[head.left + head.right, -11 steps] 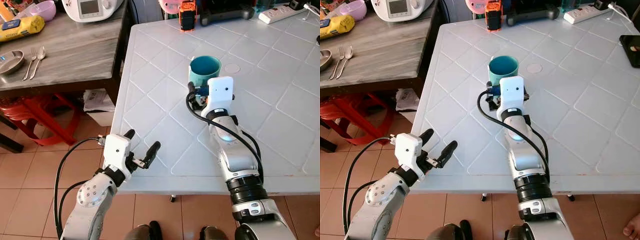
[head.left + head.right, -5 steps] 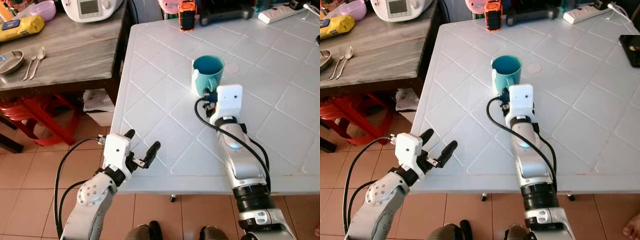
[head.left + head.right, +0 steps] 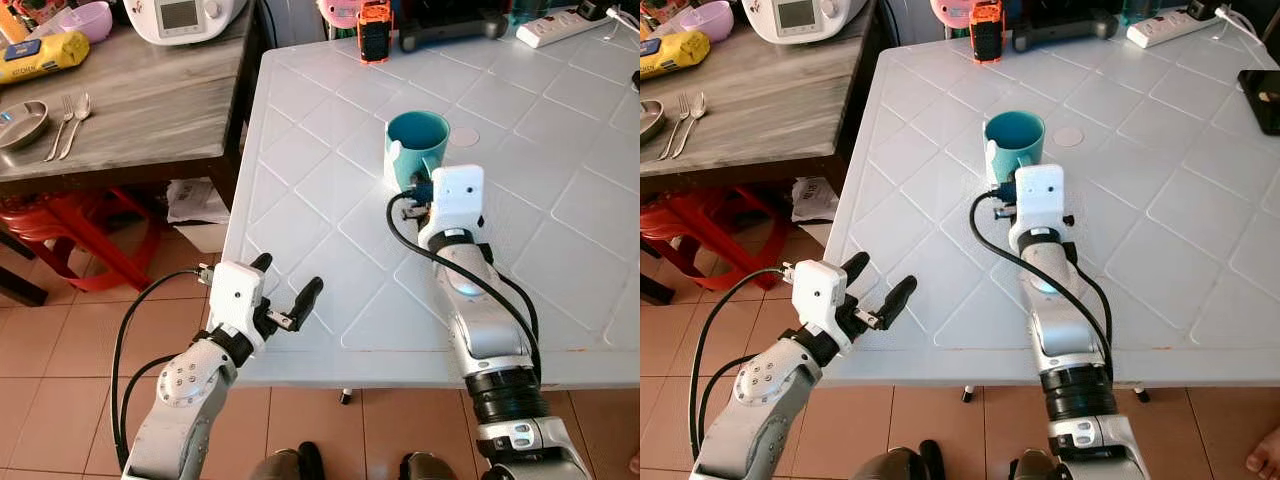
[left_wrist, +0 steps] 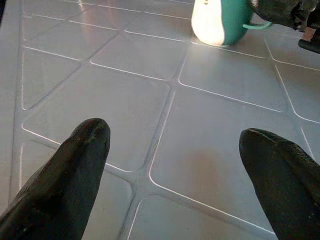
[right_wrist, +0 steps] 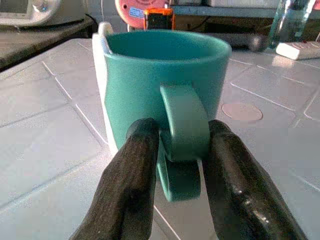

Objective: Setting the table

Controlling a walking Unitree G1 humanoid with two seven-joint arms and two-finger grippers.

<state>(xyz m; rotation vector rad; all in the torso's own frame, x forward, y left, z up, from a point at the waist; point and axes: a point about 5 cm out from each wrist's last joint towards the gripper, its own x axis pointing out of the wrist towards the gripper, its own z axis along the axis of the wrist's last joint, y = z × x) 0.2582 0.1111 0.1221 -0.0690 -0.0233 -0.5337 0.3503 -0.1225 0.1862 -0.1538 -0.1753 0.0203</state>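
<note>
White plastic table with a raised diamond pattern, brown tiled floor below, a grey wooden side table on the robot's left. From the head views the right gripper is hidden behind its white wrist housing; the right wrist view shows its two black fingers pressed on either side of the handle of the teal mug, clamping it. Mug stands upright on the table top, towards the middle; teal inside and out, with a white panel down one side, interior dim, contents cannot be made out. Left gripper hovers at the table's near edge, fingers spread wide, holding nothing. On the side table: fork and spoon beside a metal dish cut off at the frame edge.
</note>
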